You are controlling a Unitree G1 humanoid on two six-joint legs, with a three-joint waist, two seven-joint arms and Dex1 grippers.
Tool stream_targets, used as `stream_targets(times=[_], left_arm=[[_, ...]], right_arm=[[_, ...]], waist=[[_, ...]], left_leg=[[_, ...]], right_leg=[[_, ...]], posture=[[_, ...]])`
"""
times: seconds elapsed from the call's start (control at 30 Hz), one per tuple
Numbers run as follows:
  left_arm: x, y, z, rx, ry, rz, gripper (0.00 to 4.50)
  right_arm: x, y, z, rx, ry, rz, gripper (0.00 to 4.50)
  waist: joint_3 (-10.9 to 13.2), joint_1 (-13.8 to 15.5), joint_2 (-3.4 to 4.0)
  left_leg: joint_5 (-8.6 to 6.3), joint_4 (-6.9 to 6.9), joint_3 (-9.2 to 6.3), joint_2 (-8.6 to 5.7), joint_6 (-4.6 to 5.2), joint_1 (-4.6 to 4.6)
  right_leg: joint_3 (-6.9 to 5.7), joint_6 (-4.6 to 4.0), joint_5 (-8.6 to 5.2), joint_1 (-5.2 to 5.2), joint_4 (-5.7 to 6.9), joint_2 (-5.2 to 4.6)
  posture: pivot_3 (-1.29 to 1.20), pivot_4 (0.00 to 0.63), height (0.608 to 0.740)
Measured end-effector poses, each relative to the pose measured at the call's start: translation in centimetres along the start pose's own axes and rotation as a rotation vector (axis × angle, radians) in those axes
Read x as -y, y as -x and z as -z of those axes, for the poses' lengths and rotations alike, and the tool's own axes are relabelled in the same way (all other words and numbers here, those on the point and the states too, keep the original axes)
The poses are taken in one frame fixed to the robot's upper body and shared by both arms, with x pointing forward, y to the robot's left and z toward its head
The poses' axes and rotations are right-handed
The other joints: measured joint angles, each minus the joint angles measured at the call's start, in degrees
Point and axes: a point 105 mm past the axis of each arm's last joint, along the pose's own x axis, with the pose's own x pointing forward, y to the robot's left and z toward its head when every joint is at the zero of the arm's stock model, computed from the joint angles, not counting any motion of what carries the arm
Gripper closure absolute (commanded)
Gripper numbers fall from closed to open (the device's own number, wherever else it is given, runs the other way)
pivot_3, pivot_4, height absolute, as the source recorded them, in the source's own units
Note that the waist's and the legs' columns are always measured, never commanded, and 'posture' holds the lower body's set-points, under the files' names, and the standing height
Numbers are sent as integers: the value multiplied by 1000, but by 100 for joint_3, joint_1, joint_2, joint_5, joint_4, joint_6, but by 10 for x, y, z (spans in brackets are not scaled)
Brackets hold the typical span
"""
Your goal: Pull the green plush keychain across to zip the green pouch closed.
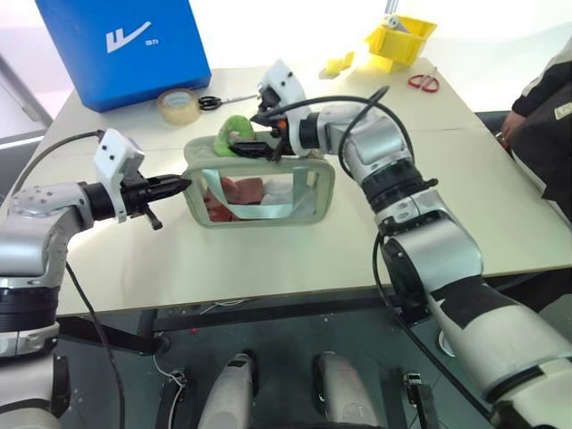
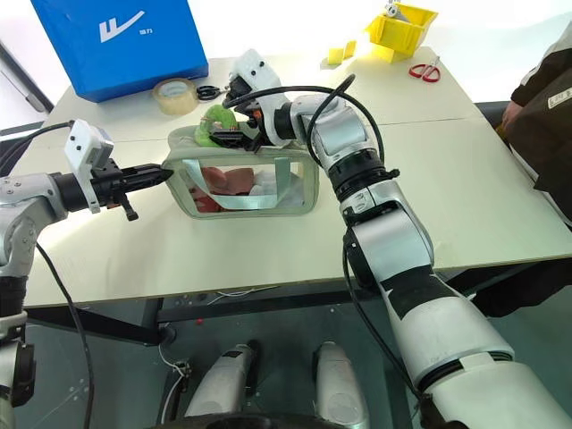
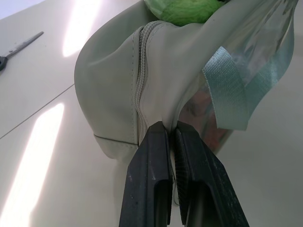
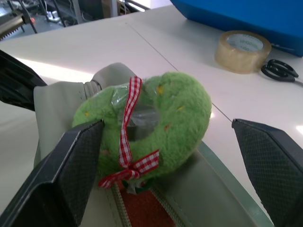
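Observation:
The green pouch [image 1: 315, 198] stands on the table, its clear window showing reddish items inside. My left gripper [image 1: 183, 184] is shut on the pouch's left end, its fingers [image 3: 151, 161] pinching the fabric beside the zipper [image 3: 140, 94]. The green plush keychain [image 4: 180, 113], a fuzzy lime ring with a red checked ribbon, lies on top of the pouch near its left end. My right gripper [image 4: 173, 142] reaches in from the right and stands open around the keychain. One finger [image 4: 78, 165] is against the plush. The other is well clear of it.
Behind the pouch lie a roll of tape [image 1: 178, 105] and black scissors [image 1: 214, 102], with a blue box [image 1: 125, 45] at the back left. A yellow bin [image 1: 402, 37] and red scissors [image 1: 423, 82] are at the back right. A person [image 1: 545, 116] sits at the table's right edge.

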Motion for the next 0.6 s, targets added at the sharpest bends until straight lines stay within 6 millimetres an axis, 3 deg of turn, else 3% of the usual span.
stream_targets(times=[0.07,0.27,0.4,0.5,0.6], left_arm=[[1,1,0,2,0,-1,4500],[1,1,1,7,8,-11,4500],[2,-1,-1,8,4,-6,4500],[3,-2,-2,9,2,2,4500],[3,-3,-2,9,3,8,4500]], right_arm=[[0,-1,1,4,-17,-5,1241],[-1,3,-5,55,-61,-34,4435],[4,14,-17,101,-72,-27,4473],[17,37,-33,158,-64,30,4473],[38,74,-39,195,-49,160,4473]], waist=[[0,-5,0],[0,-7,0],[0,8,0],[0,36,0],[-1,46,-1]], left_leg=[[0,1,0,0,0,0],[0,1,0,-1,0,0],[0,1,0,-1,0,-2],[0,1,0,-3,0,-3],[0,2,1,-5,0,-4]], right_leg=[[0,-1,0,1,0,0],[0,-2,-1,1,0,0],[0,0,0,1,-1,-1],[0,-1,-1,2,-4,-4],[0,-1,-3,3,-6,-8]], posture=[[0,150,740],[0,150,740],[0,150,740],[0,150,740],[0,150,740]])
